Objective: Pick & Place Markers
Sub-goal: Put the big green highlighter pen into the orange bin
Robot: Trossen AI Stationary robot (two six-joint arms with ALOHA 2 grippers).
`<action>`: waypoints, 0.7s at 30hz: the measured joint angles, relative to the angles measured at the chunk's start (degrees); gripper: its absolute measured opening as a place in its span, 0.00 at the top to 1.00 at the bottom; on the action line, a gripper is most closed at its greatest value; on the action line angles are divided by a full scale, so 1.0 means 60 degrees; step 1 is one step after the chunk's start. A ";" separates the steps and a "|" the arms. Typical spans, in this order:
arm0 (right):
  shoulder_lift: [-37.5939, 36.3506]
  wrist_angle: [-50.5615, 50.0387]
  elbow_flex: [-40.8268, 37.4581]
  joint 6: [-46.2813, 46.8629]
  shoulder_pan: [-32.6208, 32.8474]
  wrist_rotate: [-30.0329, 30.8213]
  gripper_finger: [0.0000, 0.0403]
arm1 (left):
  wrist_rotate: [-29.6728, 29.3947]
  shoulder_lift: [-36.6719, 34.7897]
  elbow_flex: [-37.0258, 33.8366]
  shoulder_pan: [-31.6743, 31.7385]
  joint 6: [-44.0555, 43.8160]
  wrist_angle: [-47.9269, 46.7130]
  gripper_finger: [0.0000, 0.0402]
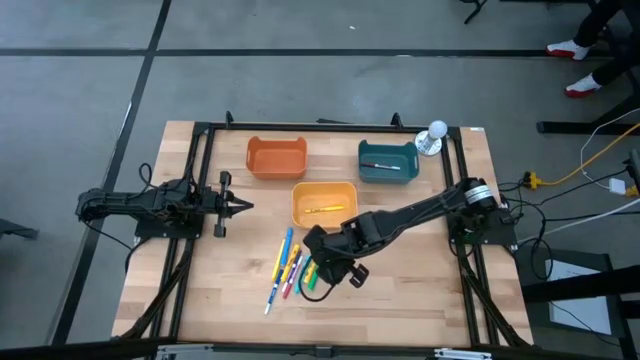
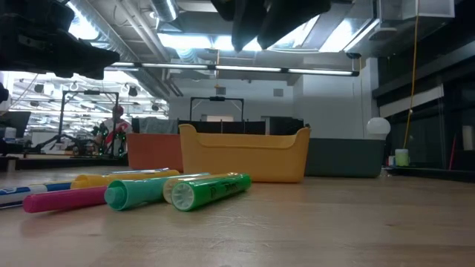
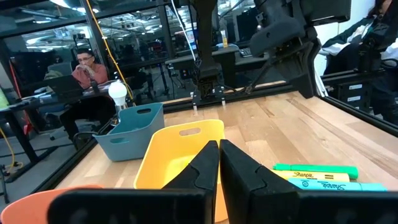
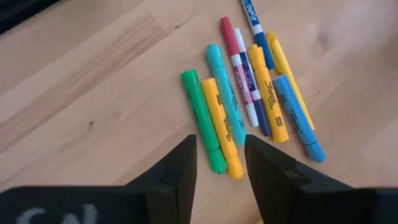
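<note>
Several markers lie side by side on the wood, between the yellow bin and the near edge. In the right wrist view they fan out as green, yellow, teal, red-and-white, yellow and blue sticks. My right gripper hangs open above the green and yellow ones, well off the table, touching nothing. One yellow marker lies in the yellow bin. A thin stick lies in the teal bin. My left gripper waits shut at the table's left side.
An orange bin stands left of the teal bin, near the far edge. A white ball on a stand sits at the far right corner. Black rails frame the table. Bare wood lies right of the markers. A person sits beyond the table.
</note>
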 joint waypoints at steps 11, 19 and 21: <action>0.0002 0.0018 -0.0062 -0.0044 -0.0347 -0.0244 0.56 | -0.0003 0.0000 0.0004 -0.0001 0.0000 0.0000 0.97; 0.0002 0.0526 -0.0662 -0.0489 -0.0456 -0.0248 0.55 | -0.0001 0.0000 0.0004 -0.0003 0.0000 0.0000 0.98; 0.0004 0.0604 -0.0833 -0.0497 -0.0456 -0.0248 0.55 | -0.0002 0.0003 0.0003 -0.0001 0.0000 0.0000 0.98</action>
